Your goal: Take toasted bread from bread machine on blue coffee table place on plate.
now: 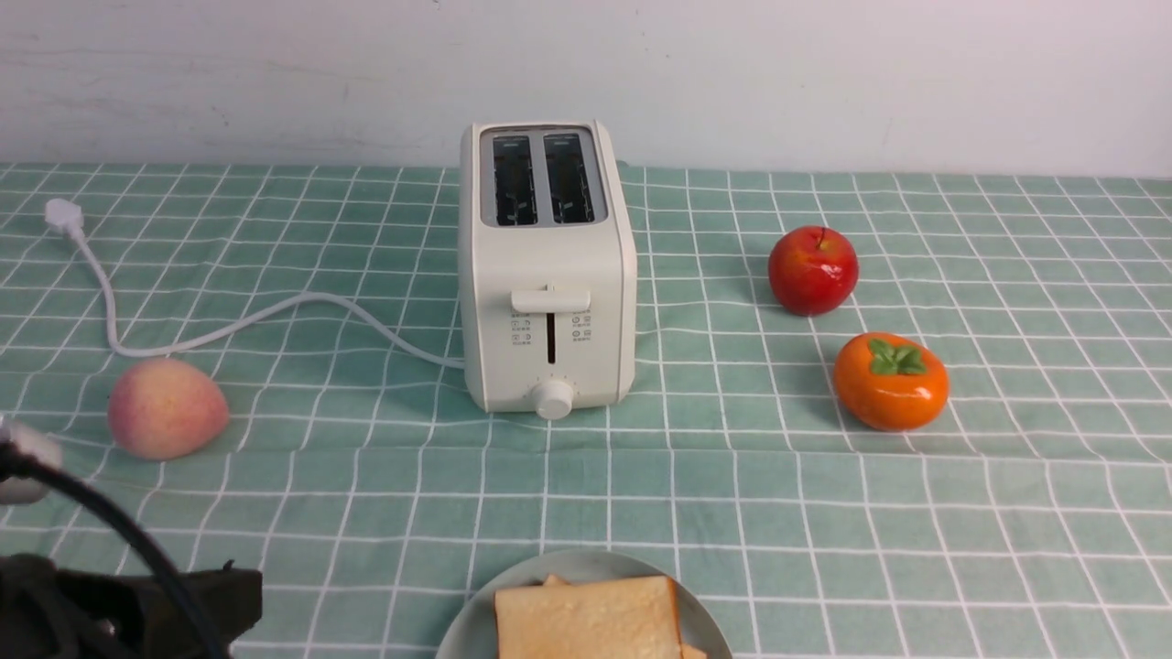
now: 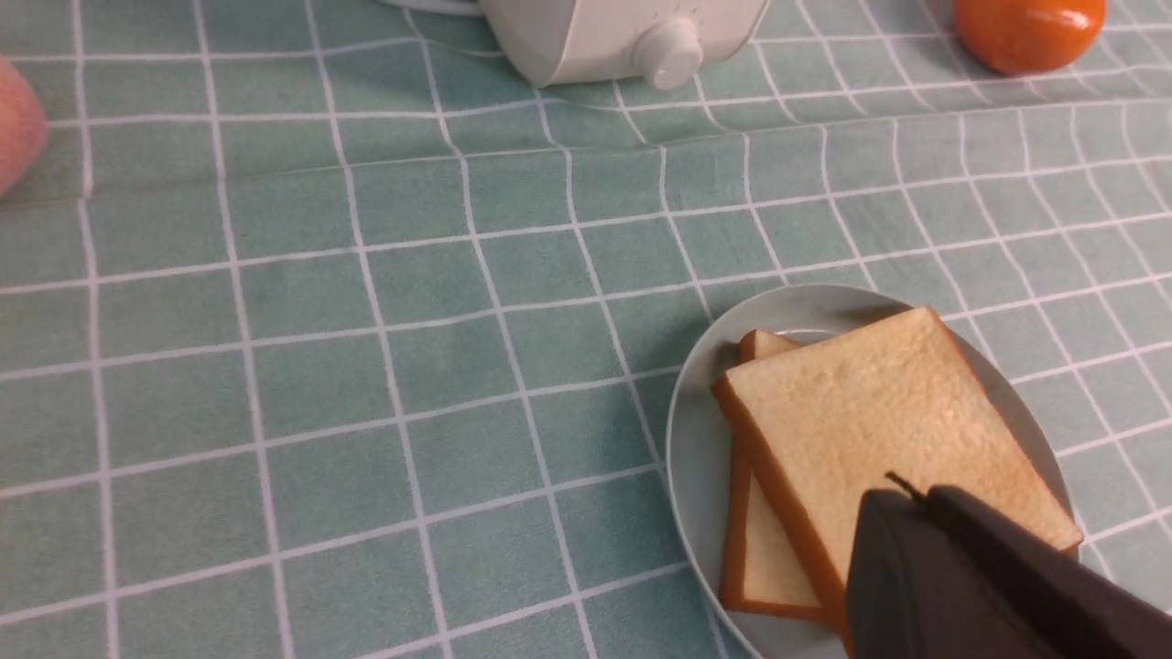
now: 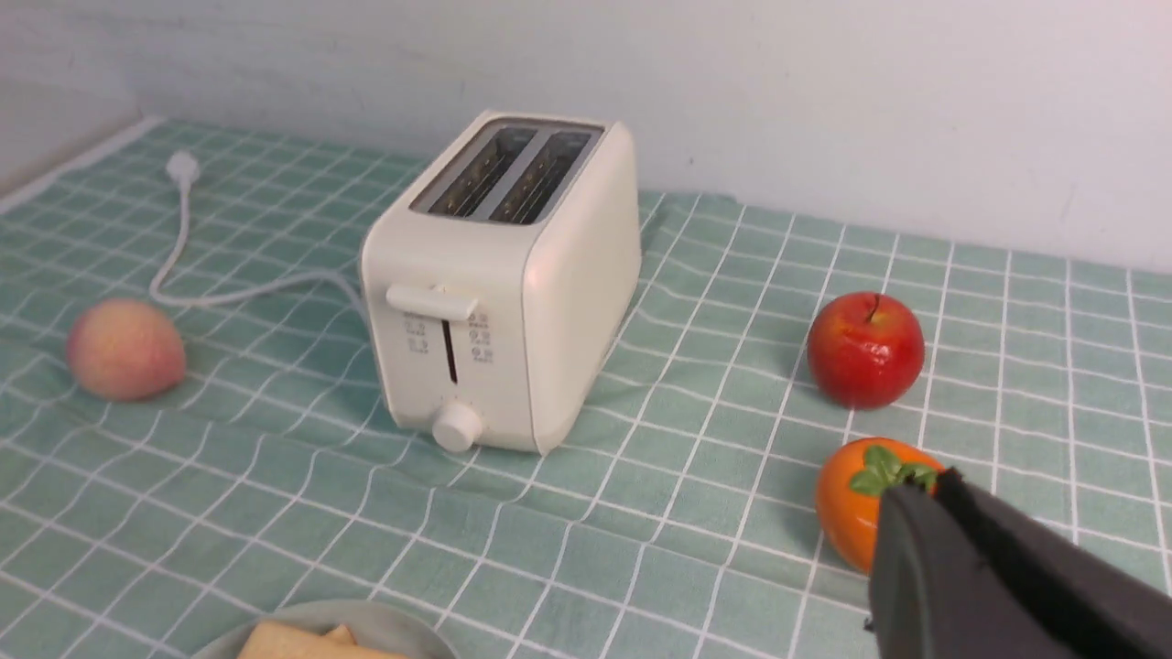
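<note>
Front view: both slices of toast point(image 1: 586, 618) are on the plate point(image 1: 472, 631) at the near edge of the blue coffee table point(image 1: 366, 513), one overlapping the other, probably because they went down one at a time. Toaster point(image 1: 549, 275) is over by the far edge with empty slots (so I'd call the job done). Peach point(image 1: 168, 408) sits toward the left edge.

Left wrist view: left gripper point(image 2: 916, 494) is closed up, no gap, nothing in it. It overlaps the toast in the shot, but looks clear of it, I think.

Right wrist view: right gripper point(image 3: 920, 490) is closed and empty too, tips in front of the persimmon point(image 3: 861, 503); can't tell how near.
</note>
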Robot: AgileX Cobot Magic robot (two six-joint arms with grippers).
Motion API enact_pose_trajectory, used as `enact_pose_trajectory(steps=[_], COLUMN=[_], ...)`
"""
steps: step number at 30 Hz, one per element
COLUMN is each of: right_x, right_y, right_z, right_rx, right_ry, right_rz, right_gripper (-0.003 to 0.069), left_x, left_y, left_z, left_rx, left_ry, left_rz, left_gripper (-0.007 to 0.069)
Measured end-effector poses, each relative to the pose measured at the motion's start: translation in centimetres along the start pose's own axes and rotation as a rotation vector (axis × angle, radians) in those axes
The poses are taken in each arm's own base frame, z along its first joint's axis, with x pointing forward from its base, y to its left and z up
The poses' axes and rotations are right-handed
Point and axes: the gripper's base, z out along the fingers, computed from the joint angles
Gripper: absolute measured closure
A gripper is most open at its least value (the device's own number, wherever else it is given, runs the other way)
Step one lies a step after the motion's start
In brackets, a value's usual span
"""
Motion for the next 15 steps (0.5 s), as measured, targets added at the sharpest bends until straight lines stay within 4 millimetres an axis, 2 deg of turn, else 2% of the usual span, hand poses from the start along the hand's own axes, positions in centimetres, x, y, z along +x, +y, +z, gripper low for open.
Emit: enact_pose_trajectory(steps=[1, 3, 6, 10, 15], right_x=[1.9, 3.9, 6.0, 7.1, 7.3], right_y=[-0.3, -0.5, -0.7, -0.9, -1.0], right_z=[-0.7, -1.2, -2.1, -3.0, -3.1], right_rx=[-0.001, -0.001, -0.009, -0.006, 0.003], right_ry=[-0.062, -0.115, -0.207, -0.289, -0.303], right_rz=[0.014, 0.01, -0.002, -0.036, -0.069], right_gripper=[0.0659, 0.0658, 0.0657, 0.0655, 0.065], left_x=[1.1, 2.1, 3.4, 3.8, 3.2], left_y=[0.5, 1.0, 1.7, 2.1, 2.0], left_z=[-0.3, -0.8, -1.4, -2.1, -2.5], left_rx=[0.031, 0.058, 0.087, 0.108, 0.114], left_ry=[-0.046, -0.085, -0.133, -0.2, -0.281], left_rz=[-0.033, -0.071, -0.09, -0.058, 0.04], left_gripper=[0.0638, 0.0638, 0.0638, 0.0638, 0.0638])
